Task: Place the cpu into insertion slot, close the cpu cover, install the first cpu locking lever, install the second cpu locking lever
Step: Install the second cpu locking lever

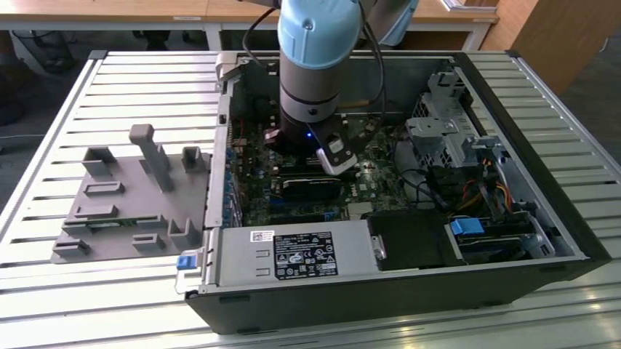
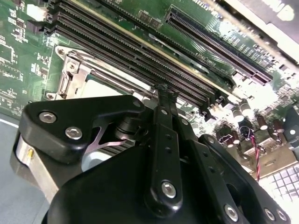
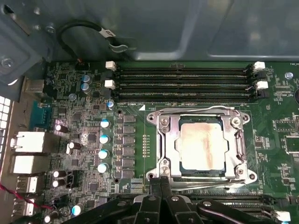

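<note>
exterior view: a slatted metal tabletop fills the frame, wooden desks behind it at the top. an open computer case lies at centre right, a grey fixture block at centre left with bare slats around it. the arm drops from the top edge into the case, clear of the case's walls.

second wrist view: the jaws stand narrowed to a tip, finger links drawn together, holding nothing i can make out, just over the long black memory slots.

first wrist view: the cpu sits in the insertion slot at centre right, the cpu cover down around it, jaws at the socket's lower edge.
</note>
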Tool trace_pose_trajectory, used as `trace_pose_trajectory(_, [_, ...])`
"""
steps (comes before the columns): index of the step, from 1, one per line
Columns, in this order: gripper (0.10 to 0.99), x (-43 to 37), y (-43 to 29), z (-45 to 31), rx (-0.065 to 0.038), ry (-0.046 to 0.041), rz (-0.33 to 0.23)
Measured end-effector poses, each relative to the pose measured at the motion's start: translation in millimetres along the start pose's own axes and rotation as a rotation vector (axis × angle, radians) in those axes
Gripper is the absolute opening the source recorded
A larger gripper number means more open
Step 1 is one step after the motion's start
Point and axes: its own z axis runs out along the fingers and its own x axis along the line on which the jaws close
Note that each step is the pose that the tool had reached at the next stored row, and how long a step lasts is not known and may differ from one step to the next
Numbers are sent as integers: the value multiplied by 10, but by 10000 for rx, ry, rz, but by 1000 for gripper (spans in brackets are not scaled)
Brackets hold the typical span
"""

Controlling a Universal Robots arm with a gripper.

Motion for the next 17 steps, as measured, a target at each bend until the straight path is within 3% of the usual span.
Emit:
trace_pose_trajectory(7, [106, 21, -12, 42, -311, 8, -2])
trace_pose_trajectory(17, [106, 78, -21, 89, -388, 11, -2])
